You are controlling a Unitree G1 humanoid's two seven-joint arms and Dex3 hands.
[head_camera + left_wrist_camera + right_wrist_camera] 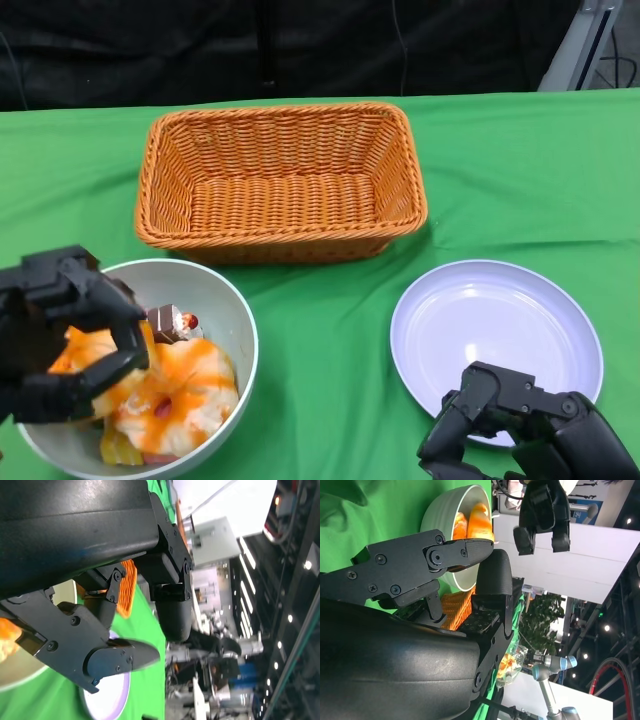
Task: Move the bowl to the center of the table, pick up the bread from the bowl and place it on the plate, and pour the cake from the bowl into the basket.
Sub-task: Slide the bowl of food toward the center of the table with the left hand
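Check the bowl (225, 330) first: it sits at the near left of the green bench (320, 330), in front of the basket's left corner, so you should treat the move to the centre as not yet done.

The left hand (60, 335) reaches over the bowl's left rim, fingers curled down onto the orange-glazed bread (185, 385). The head view shows contact with the bread, but you cannot tell from it whether the fingers have actually clamped on the bread or only rest on it; the left wrist view does not settle this either.

A small dark piece of cake (172, 321) lies at the back of the bowl, just beside the bread. Both items are in the bowl.

The plate (520, 300) at the near right carries nothing. The basket (165, 190) behind the bowl holds nothing.

The right hand (520, 425) hovers at the plate's near edge, fingers curled in and holding nothing.

Judge all three steps as outstanding: centring the bowl, transferring the bread to the plate, and pouring the cake into the basket.
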